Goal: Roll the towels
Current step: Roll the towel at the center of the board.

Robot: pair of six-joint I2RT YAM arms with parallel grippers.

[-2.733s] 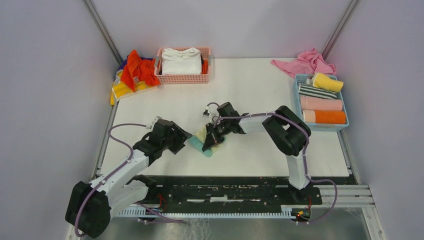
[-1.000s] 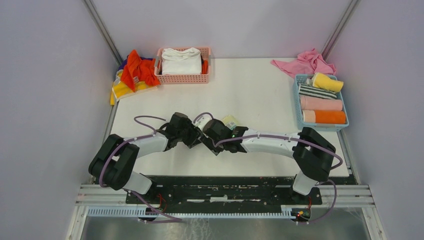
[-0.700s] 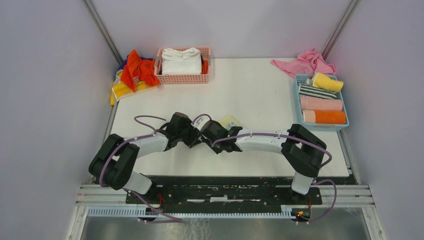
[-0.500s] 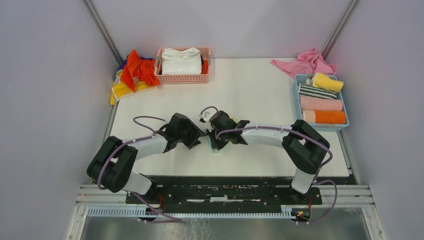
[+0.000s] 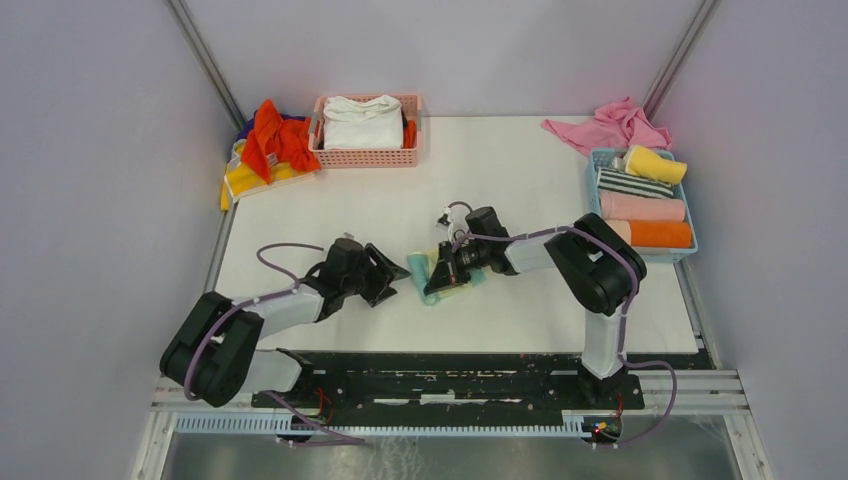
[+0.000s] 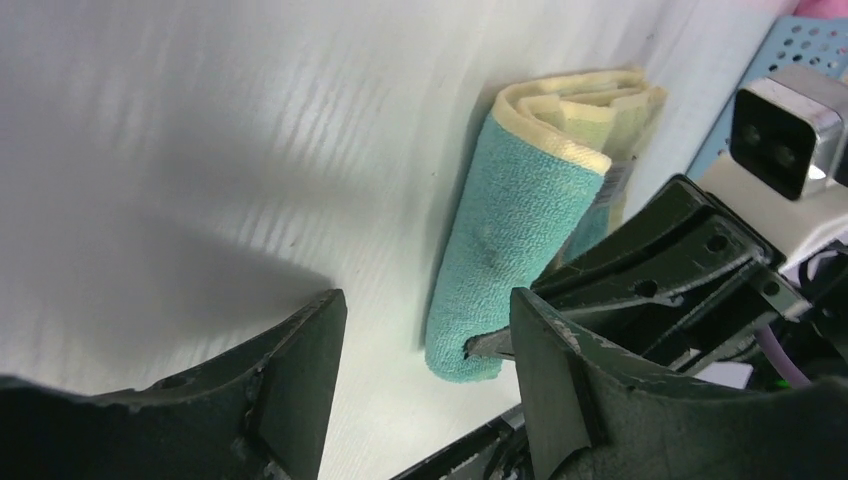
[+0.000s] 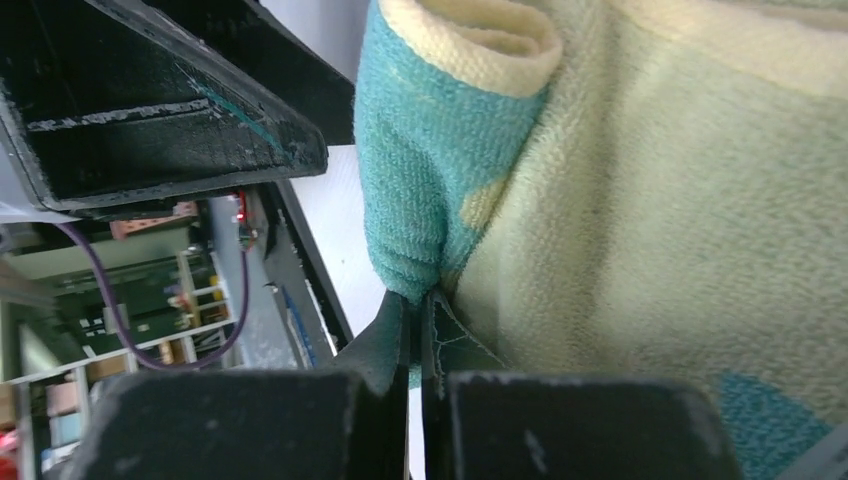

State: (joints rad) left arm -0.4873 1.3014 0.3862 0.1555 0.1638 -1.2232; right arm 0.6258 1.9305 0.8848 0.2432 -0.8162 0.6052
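A pale yellow and teal towel [image 5: 424, 270] lies partly rolled on the white table [image 5: 520, 180], near the middle. My right gripper [image 5: 446, 274] is shut on its teal edge. In the right wrist view the jaws [image 7: 415, 300] pinch the teal fold [image 7: 425, 190], with pale yellow cloth [image 7: 660, 220] to the right. My left gripper [image 5: 398, 284] is open and empty, just left of the towel. In the left wrist view its fingers [image 6: 428, 300] frame the teal roll [image 6: 510, 230], apart from it. The right gripper [image 6: 660, 270] shows beside the roll.
A blue basket [image 5: 596, 200] at the right holds several rolled towels. A pink cloth [image 5: 610, 125] lies behind it. A pink basket [image 5: 365, 155] with a white cloth stands at the back. Orange-red, yellow and purple towels [image 5: 265, 150] are piled at the back left.
The left gripper has moved a little to the right. The right gripper has moved right, still holding the towel, which now shows between the arms.
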